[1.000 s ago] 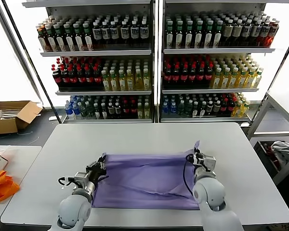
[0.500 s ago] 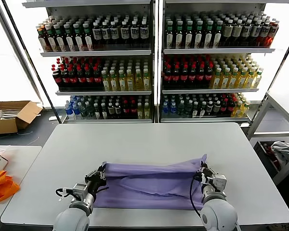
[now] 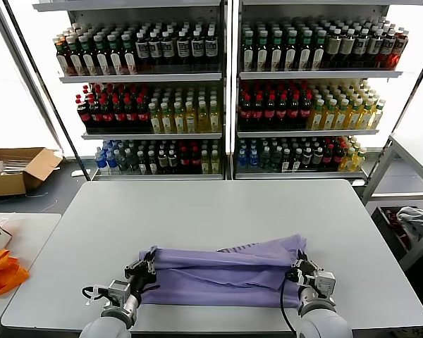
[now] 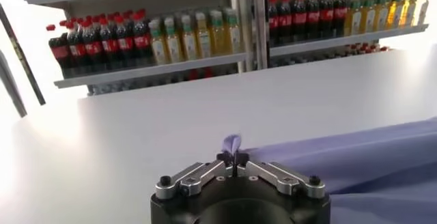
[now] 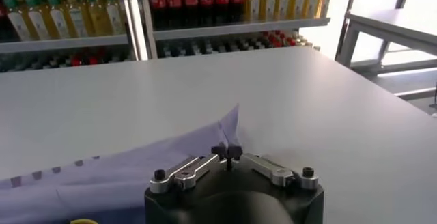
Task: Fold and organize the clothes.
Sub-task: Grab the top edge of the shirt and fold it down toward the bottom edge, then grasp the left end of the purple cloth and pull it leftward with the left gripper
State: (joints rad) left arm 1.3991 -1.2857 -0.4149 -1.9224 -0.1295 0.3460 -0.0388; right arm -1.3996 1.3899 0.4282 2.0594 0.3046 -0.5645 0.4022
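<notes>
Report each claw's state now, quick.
Left claw: shut on the lavender T-shirt, pinching its left edge.
Right claw: shut on the lavender T-shirt, pinching its right edge.

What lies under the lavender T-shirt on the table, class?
Under the T-shirt only the white table shows around it. The shirt is doubled over, so its lower layer and anything beneath stay covered.

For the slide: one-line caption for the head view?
Left gripper and right gripper pinch the lavender T-shirt at opposite ends on the white table.
</notes>
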